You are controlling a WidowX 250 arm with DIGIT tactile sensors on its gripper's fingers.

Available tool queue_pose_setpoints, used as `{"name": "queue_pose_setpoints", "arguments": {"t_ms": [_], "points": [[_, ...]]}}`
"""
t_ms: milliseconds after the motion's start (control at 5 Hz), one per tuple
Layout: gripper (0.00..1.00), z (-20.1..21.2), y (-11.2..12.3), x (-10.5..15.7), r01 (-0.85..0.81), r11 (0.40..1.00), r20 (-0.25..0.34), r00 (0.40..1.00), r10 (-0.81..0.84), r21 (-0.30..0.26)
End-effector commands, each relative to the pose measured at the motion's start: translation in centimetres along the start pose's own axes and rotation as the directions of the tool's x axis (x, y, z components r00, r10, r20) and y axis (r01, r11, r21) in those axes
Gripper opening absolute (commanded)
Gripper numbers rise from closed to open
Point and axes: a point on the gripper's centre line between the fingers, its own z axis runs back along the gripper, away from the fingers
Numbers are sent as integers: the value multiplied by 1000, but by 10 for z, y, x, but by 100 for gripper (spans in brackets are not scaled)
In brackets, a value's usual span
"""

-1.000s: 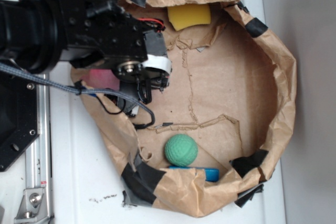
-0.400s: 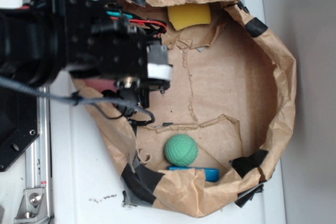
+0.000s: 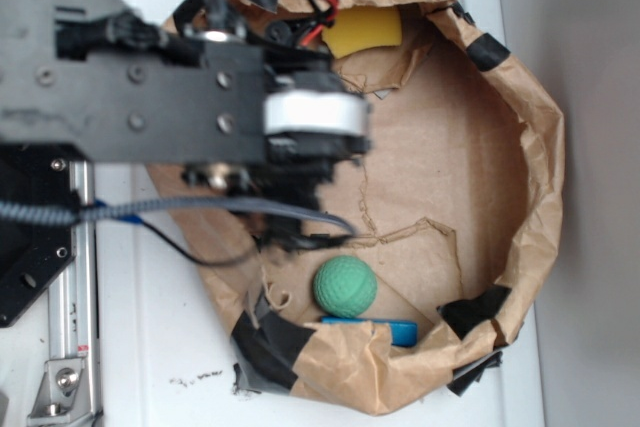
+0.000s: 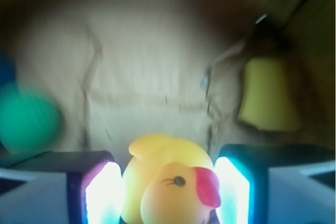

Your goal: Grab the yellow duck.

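Note:
In the wrist view the yellow duck (image 4: 167, 179), glossy with a red beak and a small black eye, sits between my two bright fingers (image 4: 102, 195). Both pads press its sides, so my gripper (image 4: 167, 192) is shut on it. The head faces the camera and tilts right. In the exterior view the black arm (image 3: 150, 97) covers the left part of the brown paper basin (image 3: 545, 157). It hides both the duck and the fingertips there.
A green ball (image 3: 345, 285) lies near the basin's lower wall, with a flat blue piece (image 3: 385, 329) beside it. A yellow sponge block (image 3: 362, 32) rests at the top wall. Crumpled paper walls with black tape ring the floor.
The arm has risen toward the exterior camera, looks much larger, and has shifted right. It now covers the pink object that showed at the basin's left edge.

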Motion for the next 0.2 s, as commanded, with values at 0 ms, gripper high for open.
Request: {"name": "queue_pose_setpoints", "arguments": {"t_ms": [0], "points": [[0, 50, -12, 38, -130, 991, -23, 991, 129, -35]]}}
